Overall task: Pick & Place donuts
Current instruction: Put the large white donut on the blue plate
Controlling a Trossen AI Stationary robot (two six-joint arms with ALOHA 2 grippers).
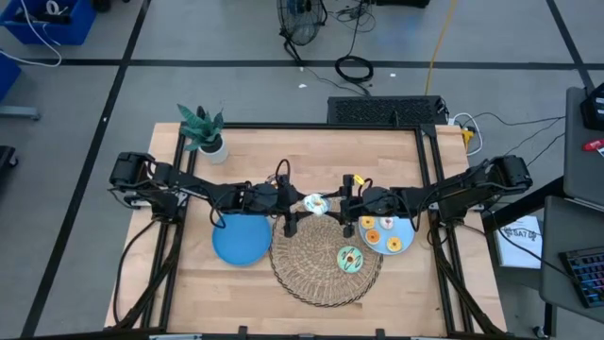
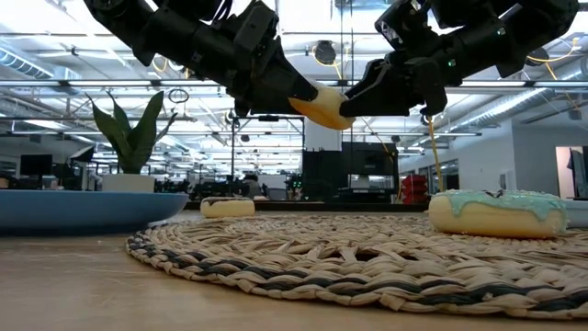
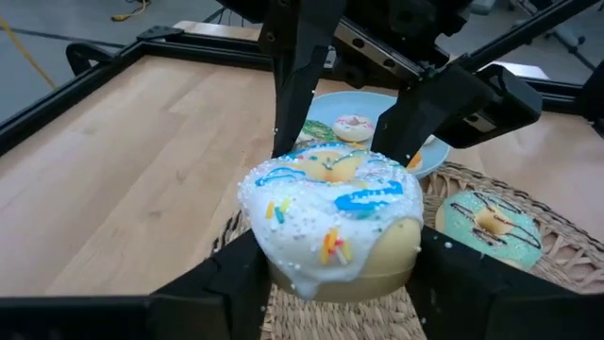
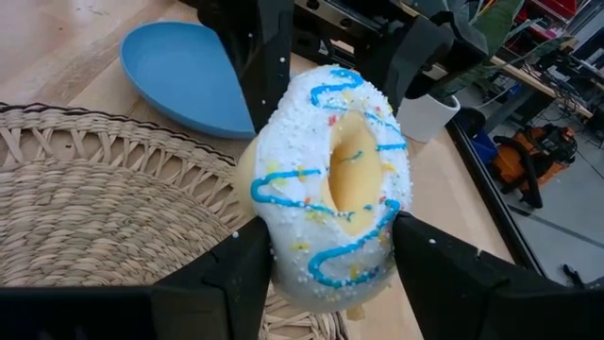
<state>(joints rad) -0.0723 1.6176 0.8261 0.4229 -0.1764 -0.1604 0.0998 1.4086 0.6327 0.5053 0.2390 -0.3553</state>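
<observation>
Both grippers meet above the far edge of the wicker mat (image 1: 326, 264), and both look closed on one white-iced donut (image 1: 316, 204). Seen from the left wrist, the left gripper (image 3: 335, 283) has a finger on each side of the donut's pale base, icing up. Seen from the right wrist, the right gripper (image 4: 330, 269) pinches the same donut turned on edge, its hole facing the camera. From table height the donut hangs well clear of the mat, caught between the two sets of fingers.

This looks like a hand-over from one arm to the other. To do it well, I judge that only one gripper should let go, and only when the other's hold is firm; both arms should stay level and not pull apart, or the soft ring may twist or drop.

Farther along the mat, toward the right arm, lies a green-iced donut (image 1: 351, 258) with brown drizzle. Beyond it, a blue plate (image 1: 404, 227) carries several small donuts (image 1: 382, 236). By the left arm, an empty blue plate (image 1: 242, 241) touches the mat's rim. A potted plant (image 1: 205, 131) stands at the far left corner.
</observation>
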